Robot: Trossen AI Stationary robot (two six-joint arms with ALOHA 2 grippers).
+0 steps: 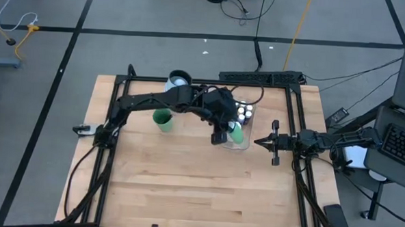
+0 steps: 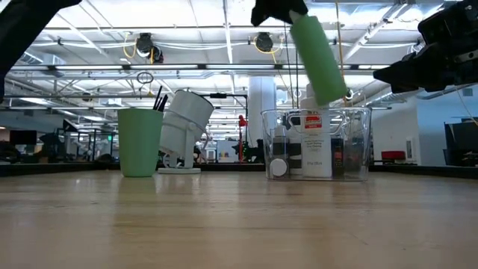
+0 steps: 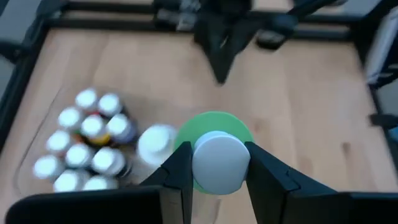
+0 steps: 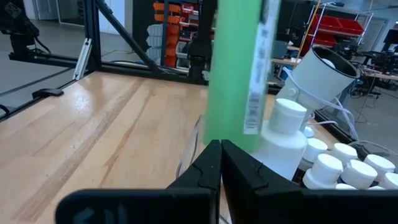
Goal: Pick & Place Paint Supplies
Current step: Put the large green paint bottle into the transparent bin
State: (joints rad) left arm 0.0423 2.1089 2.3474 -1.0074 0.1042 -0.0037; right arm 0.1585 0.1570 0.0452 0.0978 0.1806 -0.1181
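Closest to the low camera stands the clear plastic tub (image 2: 315,144), a straight-walled rectangular box on the pale wooden table (image 1: 185,188). Inside it a cluster of tiny white-capped bottles (image 3: 87,146) with bodies of different colours fills one end, and a taller white bottle (image 2: 315,142) with a printed label stands beside them.

Directly above the tub hangs the large green bottle (image 2: 318,58), tilted, its white cap (image 3: 217,163) clamped between the two dark fingers of the left gripper (image 3: 219,167); the bottle's bottom end points down toward the tub's open top without touching it. A barcode label runs down its smooth cylindrical side.

Well to the tub's left in the low view stands a matte green cup (image 2: 140,142). Just behind that cup, a white lamp (image 2: 181,128) leans over, with thin dark brushes (image 2: 159,100) poking out at the cup's mouth.

On the other side of the tub, the right gripper (image 1: 259,140) hovers near the tub's wall, its fingers pressed together on nothing, pointing at the tub. Black metal frame rails (image 1: 113,109) border the table around everything.
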